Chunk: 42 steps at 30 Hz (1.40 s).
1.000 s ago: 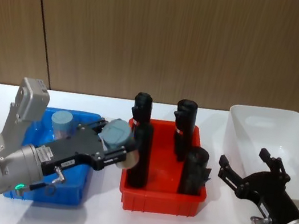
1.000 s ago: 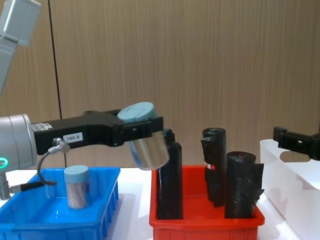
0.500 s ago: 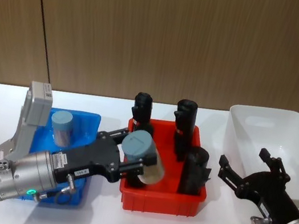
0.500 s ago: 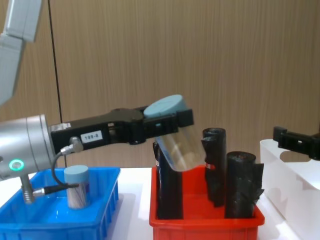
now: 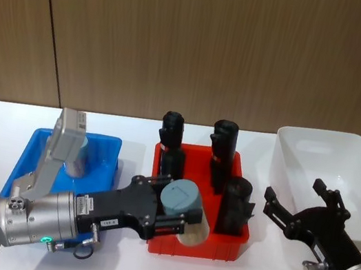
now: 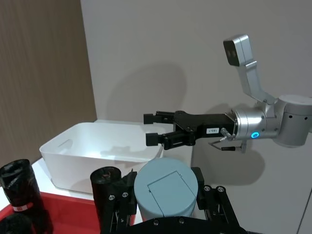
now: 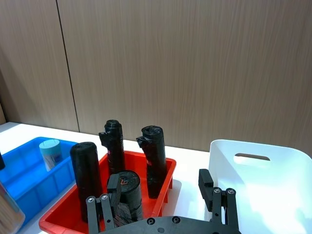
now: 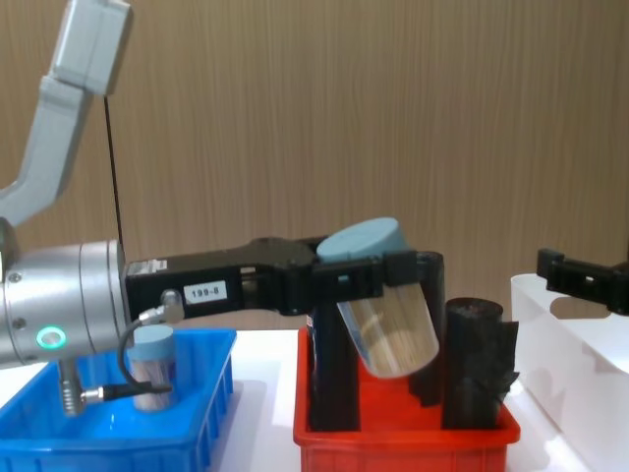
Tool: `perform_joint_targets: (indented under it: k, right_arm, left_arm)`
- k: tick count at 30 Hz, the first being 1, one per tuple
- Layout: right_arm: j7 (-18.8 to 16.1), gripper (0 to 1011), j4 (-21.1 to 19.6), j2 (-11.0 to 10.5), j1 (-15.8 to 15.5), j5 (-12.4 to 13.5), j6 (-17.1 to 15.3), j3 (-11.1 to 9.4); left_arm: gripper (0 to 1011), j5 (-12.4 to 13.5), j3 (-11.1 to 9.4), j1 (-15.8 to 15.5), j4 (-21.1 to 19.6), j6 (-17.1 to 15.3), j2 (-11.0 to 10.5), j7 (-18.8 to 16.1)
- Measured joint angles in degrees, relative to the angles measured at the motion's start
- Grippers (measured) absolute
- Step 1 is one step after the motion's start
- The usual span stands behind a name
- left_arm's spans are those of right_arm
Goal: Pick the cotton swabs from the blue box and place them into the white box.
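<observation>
Left gripper (image 5: 172, 215) is clamped on one tub of cotton swabs (image 5: 187, 214), its fingers gripping just under the grey-blue lid. The tub is tilted, lid toward the robot, and hangs in the air over the front of the red bin (image 5: 217, 244), beside the black rolls (image 5: 221, 149). It touches neither the bin nor the rolls, as far as the chest view shows. So this tub is out of the blue box (image 5: 107, 144) but well short of the white box (image 5: 319, 142), which sits on the far side of the red bin.

Right gripper (image 5: 294, 190) hovers with its fingers spread and nothing between them, just in front of the white box's near side.

A second tub (image 8: 150, 366) stands upright in the blue box, partly hidden behind the left arm. I cannot say whether more tubs lie behind the arm. The white box looks empty, though part of its floor is hidden behind the right arm.

My judgement: the task is in its early part. The first carry is about halfway across. What is left is to bring this tub over the white box, let it go inside, and then go back for at least the one tub in the blue box.
</observation>
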<state>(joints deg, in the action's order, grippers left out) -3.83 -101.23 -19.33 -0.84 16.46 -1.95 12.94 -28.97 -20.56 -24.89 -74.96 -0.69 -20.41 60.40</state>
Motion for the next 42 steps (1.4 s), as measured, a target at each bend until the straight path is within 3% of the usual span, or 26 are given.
perform_joint_targets:
  k: [8, 30, 42]
  right_arm:
    - [0.0, 1001, 0.0, 0.0, 0.0, 0.0, 0.0, 0.0]
    - [-0.3, 1002, 0.0, 0.0, 0.0, 0.0, 0.0, 0.0]
    - [-3.6, 1001, 0.3, -0.7, 0.7, -1.5, -1.5, -0.3]
  left_arm:
    - [663, 0.9, -0.4, 0.3, -1.2, -1.2, -0.5, -0.1]
    - [663, 0.4, 0.0, 1.7, -4.8, -0.9, -2.5, -2.8]
    - [663, 0.3, 0.1, 1.9, -5.4, -0.8, -2.9, -3.2]
